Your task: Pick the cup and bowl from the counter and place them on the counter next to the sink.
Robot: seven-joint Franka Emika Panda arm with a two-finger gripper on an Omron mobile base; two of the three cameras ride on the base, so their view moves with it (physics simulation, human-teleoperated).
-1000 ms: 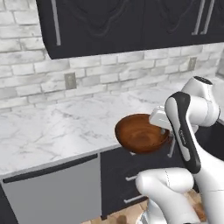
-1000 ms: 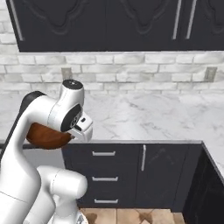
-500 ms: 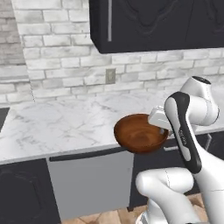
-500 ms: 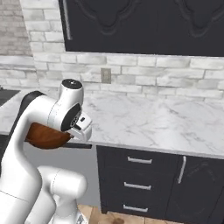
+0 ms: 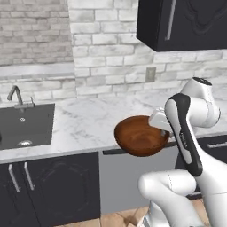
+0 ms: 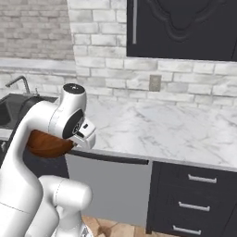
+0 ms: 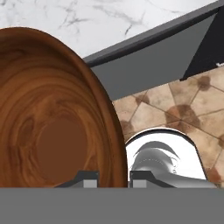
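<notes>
Carrying the bowl (image 5: 141,135) toward the sink (image 5: 26,125), gripper (image 7: 113,178) clamped on its rim.
Base has driven left since a second ago: sink and faucet (image 5: 16,96) now in frame; bowl is off the counter (image 5: 88,122), in front of its edge. Drop-off spot near.

The arm (image 5: 186,133) is glossy white, built of thick rounded links with smooth, swollen shoulders and elbows. A dark charcoal band runs lengthwise down one link, tapering like an inlaid stripe. The topmost joint ends in a flat dark cap ringed by white. In the right base view the arm (image 6: 41,139) shows the same white shell, with a dark seam where the wrist block meets the link and a boxy white wrist housing. The end effector (image 7: 113,179) has two small grey, square-edged finger tips (image 7: 89,179). No cables or screws can be made out, only faint lettering on the dark band.
</notes>
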